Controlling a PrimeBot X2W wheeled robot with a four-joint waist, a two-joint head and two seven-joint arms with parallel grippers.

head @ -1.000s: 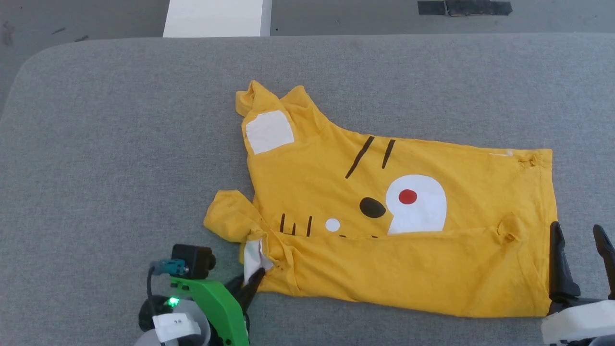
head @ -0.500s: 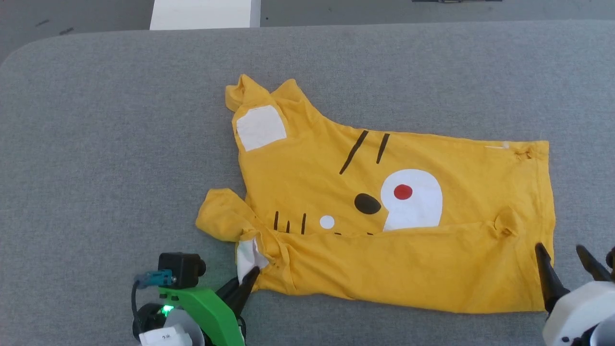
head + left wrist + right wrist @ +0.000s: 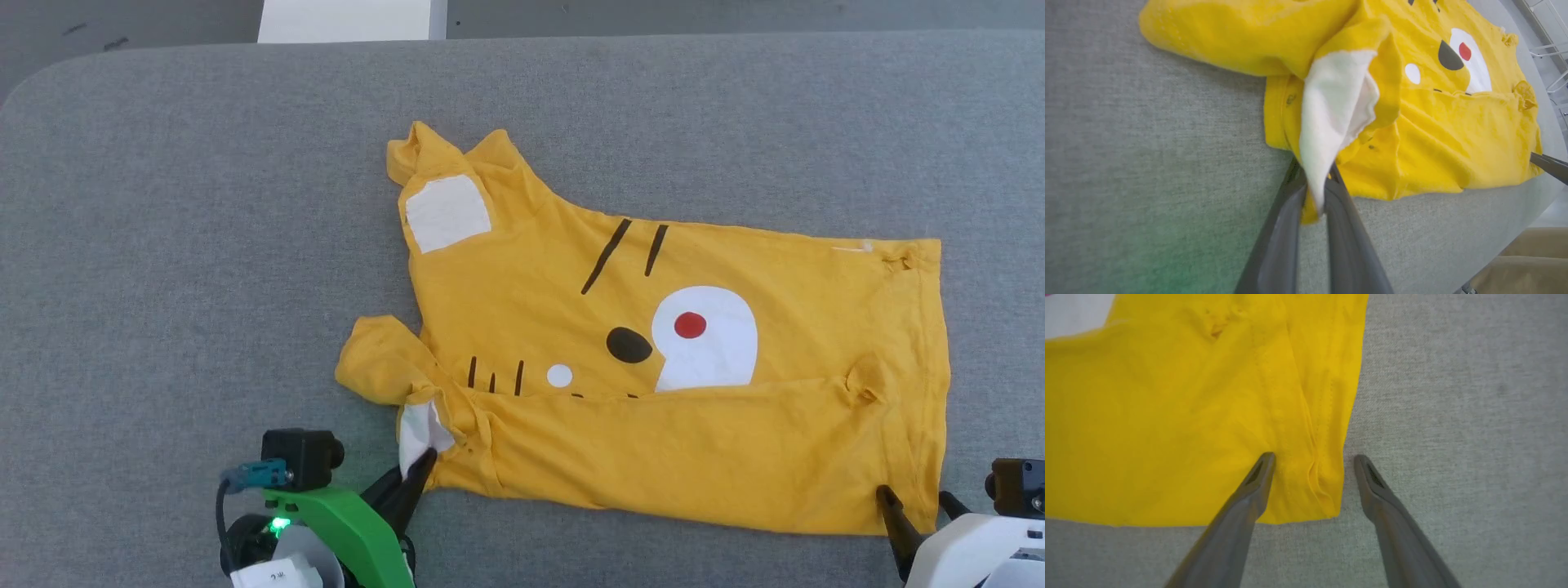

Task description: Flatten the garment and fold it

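Your shirt (image 3: pixel 653 367) lies spread on the grey table (image 3: pixel 204 245), print up, its near edge folded over the face. Your left gripper (image 3: pixel 1316 179) is clamped on the near-left corner, where a white patch (image 3: pixel 1331 110) curls up. Your right gripper (image 3: pixel 1314 461) stands spread at the near-right hem corner, one finger over cloth, the other over table.

Likely a lab or test bay: broad table (image 3: pixel 163 204) padded in grey felt, corner rounded; bare grey floor (image 3: pixel 735 12) beyond it; white board (image 3: pixel 347 20) at the far edge.
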